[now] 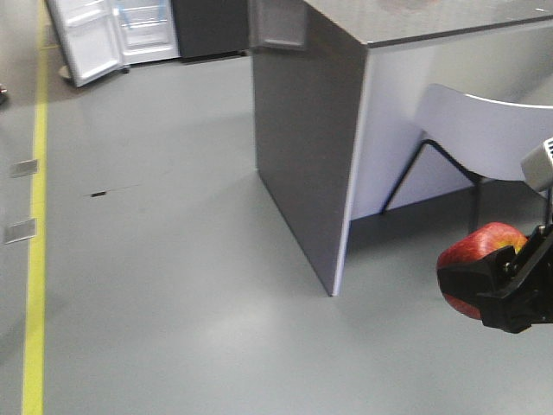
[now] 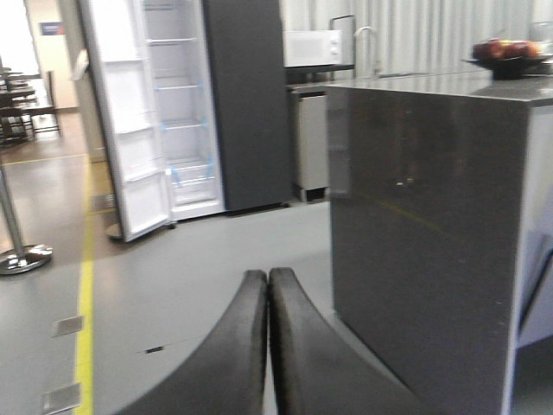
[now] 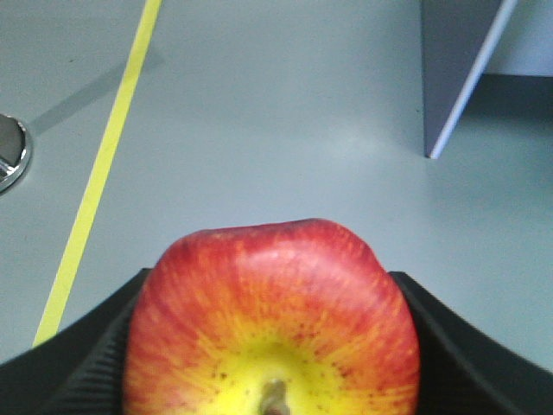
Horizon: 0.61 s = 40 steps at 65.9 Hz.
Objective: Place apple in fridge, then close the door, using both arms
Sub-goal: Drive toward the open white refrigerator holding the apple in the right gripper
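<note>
The red apple point(image 3: 272, 320) with yellow streaks sits between the black fingers of my right gripper point(image 3: 272, 346), stem dimple toward the camera. In the front view the apple point(image 1: 479, 251) shows at the lower right, held above the grey floor by the right gripper point(image 1: 497, 285). My left gripper point(image 2: 268, 298) is shut and empty, its fingers pressed together. The dark fridge point(image 2: 246, 104) stands far ahead with its white interior showing. Its door point(image 2: 130, 147) hangs open to the left. The fridge also shows at the top left of the front view point(image 1: 147, 30), with the door point(image 1: 82, 39) open.
A dark grey counter point(image 1: 302, 147) with a light side panel stands right of the path. A white chair point(image 1: 484, 130) is beside it. A bowl of fruit point(image 2: 505, 54) rests on the counter. A yellow floor line point(image 1: 36, 216) runs along the left. A stanchion base point(image 2: 22, 258) stands left.
</note>
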### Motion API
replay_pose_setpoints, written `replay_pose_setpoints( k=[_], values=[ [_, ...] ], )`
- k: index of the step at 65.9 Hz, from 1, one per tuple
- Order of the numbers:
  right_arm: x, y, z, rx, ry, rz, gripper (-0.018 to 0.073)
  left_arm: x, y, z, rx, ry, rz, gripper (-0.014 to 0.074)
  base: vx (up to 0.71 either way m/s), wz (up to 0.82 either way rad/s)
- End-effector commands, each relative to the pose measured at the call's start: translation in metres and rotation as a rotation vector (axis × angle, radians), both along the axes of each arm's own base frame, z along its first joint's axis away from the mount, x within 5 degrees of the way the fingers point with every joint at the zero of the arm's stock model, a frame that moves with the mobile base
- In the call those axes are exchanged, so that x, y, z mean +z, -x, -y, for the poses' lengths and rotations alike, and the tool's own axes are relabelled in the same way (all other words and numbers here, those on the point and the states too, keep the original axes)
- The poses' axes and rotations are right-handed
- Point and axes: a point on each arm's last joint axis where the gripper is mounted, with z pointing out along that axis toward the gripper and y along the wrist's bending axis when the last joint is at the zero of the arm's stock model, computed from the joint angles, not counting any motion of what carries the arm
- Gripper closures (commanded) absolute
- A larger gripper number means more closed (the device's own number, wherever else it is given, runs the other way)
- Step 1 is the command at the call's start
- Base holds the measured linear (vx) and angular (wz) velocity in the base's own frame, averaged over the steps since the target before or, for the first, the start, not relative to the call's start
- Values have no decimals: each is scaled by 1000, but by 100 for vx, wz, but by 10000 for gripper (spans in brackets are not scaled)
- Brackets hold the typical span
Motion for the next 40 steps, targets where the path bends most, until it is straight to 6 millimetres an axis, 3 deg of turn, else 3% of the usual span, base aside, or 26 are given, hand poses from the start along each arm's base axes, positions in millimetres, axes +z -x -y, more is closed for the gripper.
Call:
replay_pose_setpoints(
  k=[1, 40],
  values=[
    [14, -2, 0, -12, -32, 86, 417, -2, -1, 0, 1, 7, 47, 603, 13, 48],
    [14, -2, 0, -12, -32, 86, 417, -2, -1, 0, 1, 7, 47, 603, 15, 36]
  ],
)
